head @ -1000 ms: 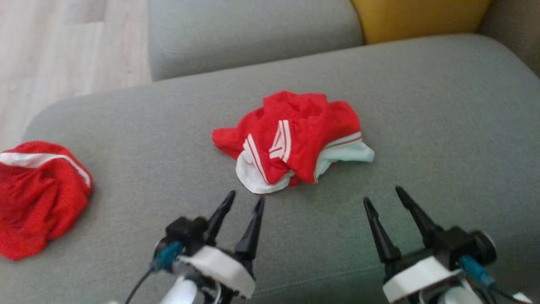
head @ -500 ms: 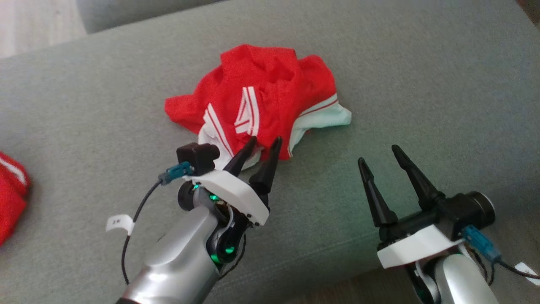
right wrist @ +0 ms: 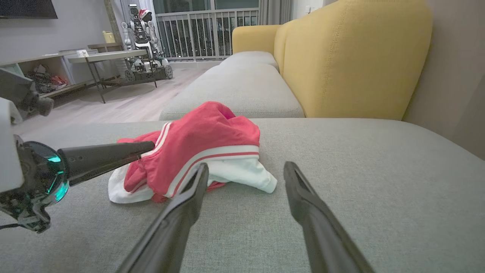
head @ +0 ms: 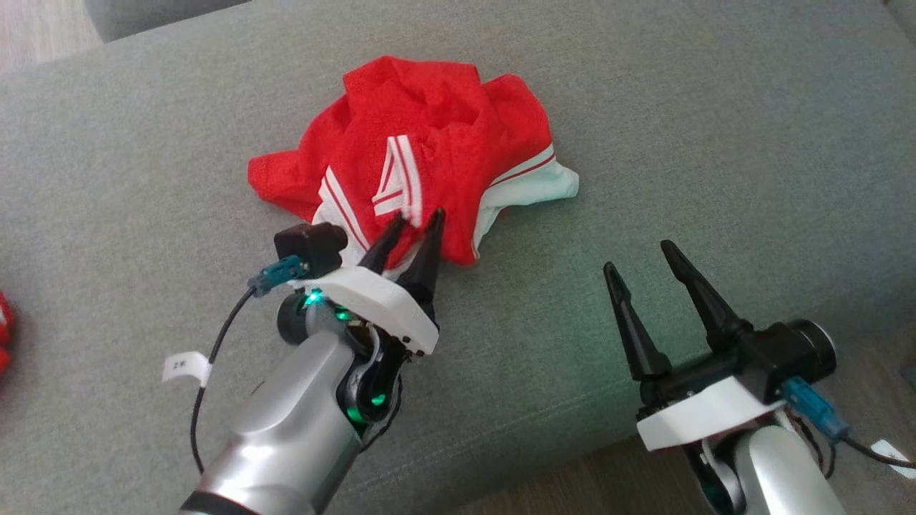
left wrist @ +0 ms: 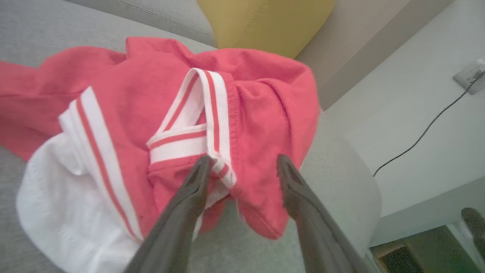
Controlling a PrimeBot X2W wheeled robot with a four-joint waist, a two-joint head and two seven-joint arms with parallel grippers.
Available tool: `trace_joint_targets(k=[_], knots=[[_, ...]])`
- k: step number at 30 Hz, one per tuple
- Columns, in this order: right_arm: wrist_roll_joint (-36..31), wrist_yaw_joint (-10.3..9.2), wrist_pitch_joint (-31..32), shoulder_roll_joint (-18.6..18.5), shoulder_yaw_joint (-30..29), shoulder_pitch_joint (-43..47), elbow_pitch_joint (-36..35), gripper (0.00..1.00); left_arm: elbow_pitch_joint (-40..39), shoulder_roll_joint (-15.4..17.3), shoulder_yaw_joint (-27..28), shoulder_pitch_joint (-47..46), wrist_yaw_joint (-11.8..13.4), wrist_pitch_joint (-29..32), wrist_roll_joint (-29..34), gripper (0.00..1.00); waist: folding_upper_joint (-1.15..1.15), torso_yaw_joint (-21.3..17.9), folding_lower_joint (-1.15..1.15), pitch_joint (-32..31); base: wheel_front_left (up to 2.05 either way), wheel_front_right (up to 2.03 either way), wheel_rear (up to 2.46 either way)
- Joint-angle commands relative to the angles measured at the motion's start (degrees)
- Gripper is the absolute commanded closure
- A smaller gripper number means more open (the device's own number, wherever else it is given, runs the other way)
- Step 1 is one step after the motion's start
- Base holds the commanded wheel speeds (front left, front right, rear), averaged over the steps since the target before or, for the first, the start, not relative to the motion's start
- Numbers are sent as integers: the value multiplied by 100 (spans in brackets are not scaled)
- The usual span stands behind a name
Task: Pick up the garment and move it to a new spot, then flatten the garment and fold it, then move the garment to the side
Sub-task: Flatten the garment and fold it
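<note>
The garment (head: 429,121) is a crumpled red piece with white striped trim and a white lining, lying mid-seat on the grey sofa (head: 715,143). My left gripper (head: 417,217) is open at its near edge, the tips resting on the fabric. In the left wrist view the garment (left wrist: 125,98) fills the middle, and the left gripper (left wrist: 243,159) straddles a red fold beside the striped trim. My right gripper (head: 640,256) hovers open over bare cushion, to the right of the cloth. The right wrist view shows the garment (right wrist: 204,140) beyond the right gripper (right wrist: 247,166), which holds nothing.
A second red cloth (head: 3,329) peeks in at the seat's left edge. A yellow back cushion (right wrist: 352,57) stands behind the seat. The sofa's front edge and the floor (head: 572,493) lie near my right arm. A table (right wrist: 110,58) stands far off across the room.
The head camera tipped down and closer. My left gripper advanced from short of the garment onto its near edge, and its fingers drew slightly closer together. The right gripper barely moved.
</note>
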Motion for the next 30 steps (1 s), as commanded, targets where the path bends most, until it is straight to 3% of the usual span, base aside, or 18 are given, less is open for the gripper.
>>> trace_joint_targets(k=[1, 9, 12, 23, 30], knots=[[50, -1, -52, 1, 144, -186, -158, 0, -241, 13, 182, -135, -118, -76, -125, 100, 0, -4, 0, -32, 0, 0, 0], [192, -1, -52, 1, 166, -254, -153, 0, -155, 13, 182, -337, -331, -76, -713, 100, 0, -138, 0, -204, 0, 0, 0], [219, -1, -52, 1, 153, -203, -147, 0, -65, 13, 323, -405, -207, -76, -583, 100, 0, -203, 0, -282, 0, 0, 0], [337, -1, -52, 1, 86, -126, -125, 0, -475, 13, 818, -449, -402, -76, -393, 100, 0, -298, 0, -368, 0, 0, 0], [538, -1, -52, 1, 184, -234, -158, 0, -656, 13, 394, -1663, -513, 59, -1096, 100, 0, -576, 0, -557, 0, 0, 0]])
